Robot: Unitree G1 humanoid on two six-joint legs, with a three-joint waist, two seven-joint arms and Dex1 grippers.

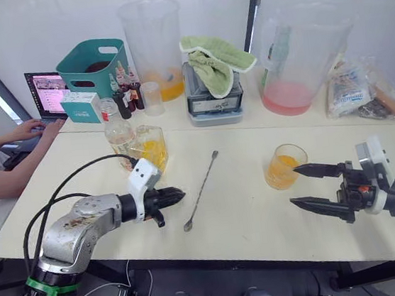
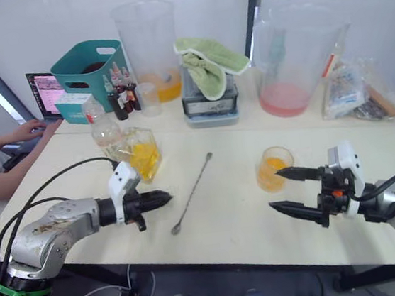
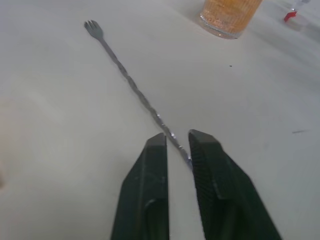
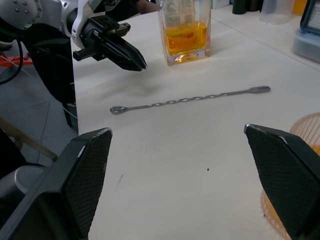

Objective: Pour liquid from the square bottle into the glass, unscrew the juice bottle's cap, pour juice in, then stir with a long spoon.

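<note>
The left arm reaches in from about 8 o'clock, forearm low and nearly level, cables looping over the elbow. The left gripper [image 1: 176,192] points toward 3 o'clock, its two black fingers [image 3: 150,200] drawn almost together with only a thin slit between them, holding nothing. The right arm comes in from 4 o'clock, its wrist level. The right gripper [image 1: 307,187] points toward 9 o'clock, jaws spread wide and empty.
</note>
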